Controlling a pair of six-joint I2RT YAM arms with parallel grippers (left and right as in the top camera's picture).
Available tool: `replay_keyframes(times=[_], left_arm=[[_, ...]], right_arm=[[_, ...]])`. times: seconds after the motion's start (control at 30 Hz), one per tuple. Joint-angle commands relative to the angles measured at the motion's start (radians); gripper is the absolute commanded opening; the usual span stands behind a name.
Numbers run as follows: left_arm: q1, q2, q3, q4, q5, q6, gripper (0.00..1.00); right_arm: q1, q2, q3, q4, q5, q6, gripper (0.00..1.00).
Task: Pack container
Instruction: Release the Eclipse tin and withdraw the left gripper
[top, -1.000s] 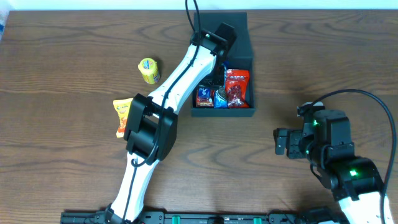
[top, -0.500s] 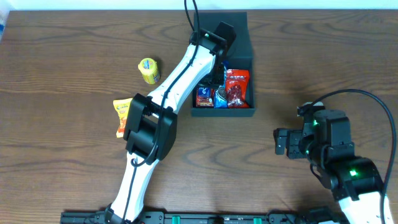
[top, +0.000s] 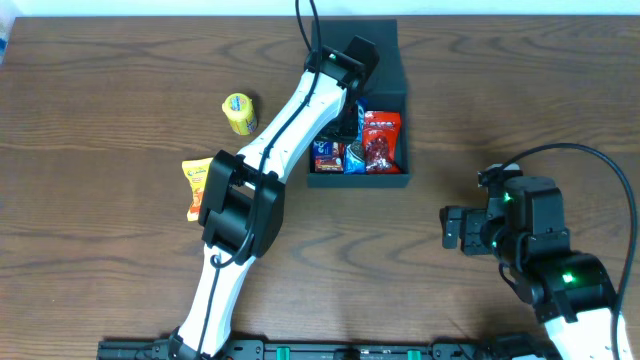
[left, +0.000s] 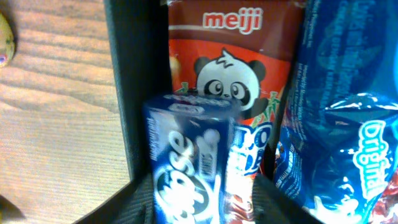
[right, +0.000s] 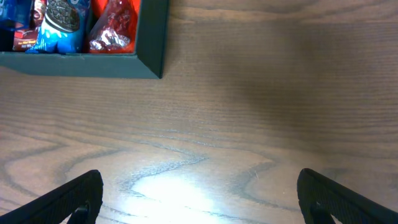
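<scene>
The dark teal container (top: 392, 62) sits at the back centre of the table with its lid open. It holds a red panda packet (top: 382, 135), a blue cookie packet (top: 357, 157) and others. My left gripper (left: 205, 202) reaches down into the container's left side and is open around a blue snack packet (left: 189, 162), which stands upright against the left wall (left: 127, 93). In the overhead view this packet (top: 326, 152) shows by the front left corner. My right gripper (right: 202, 193) is open and empty over bare table, right of the container (right: 152, 37).
A yellow snack packet (top: 239, 113) and a yellow round tub lie on the table left of the container. The right arm (top: 530, 240) rests at the front right. The tabletop is dark wood.
The blue packet at my left gripper has shifted slightly towards the container's left wall. The right arm has not moved.
</scene>
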Motion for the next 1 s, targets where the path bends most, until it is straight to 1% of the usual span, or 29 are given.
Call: replay_keyframes(times=[0.0, 0.3, 0.5, 0.57, 0.67, 0.73, 0.8, 0.97], left_arm=[[0.006, 0.011, -0.008, -0.007, -0.027, -0.003, 0.58], [-0.001, 0.002, -0.007, -0.023, -0.036, -0.003, 0.60], [-0.006, -0.078, -0.007, -0.034, -0.076, -0.003, 0.61], [-0.008, -0.118, -0.007, -0.034, -0.092, -0.003, 0.64], [-0.017, -0.208, -0.007, -0.037, -0.133, -0.003, 0.65], [-0.019, -0.256, -0.007, -0.043, -0.153, -0.003, 0.67], [-0.020, -0.308, -0.007, -0.056, -0.173, -0.003, 0.72], [-0.021, -0.408, -0.007, -0.136, -0.240, -0.019, 0.79]], right_arm=[[-0.010, 0.000, 0.003, 0.002, -0.003, -0.014, 0.99], [-0.010, 0.000, 0.003, 0.002, -0.004, -0.014, 0.99], [-0.010, 0.000, 0.003, 0.002, -0.004, -0.014, 0.99], [-0.010, 0.000, 0.003, 0.002, -0.004, -0.014, 0.99], [-0.010, 0.000, 0.003, 0.002, -0.004, -0.014, 0.99], [-0.010, 0.000, 0.003, 0.002, -0.003, -0.014, 0.99], [-0.010, 0.000, 0.003, 0.002, -0.004, -0.014, 0.99], [-0.010, 0.000, 0.003, 0.002, -0.004, -0.014, 0.99]])
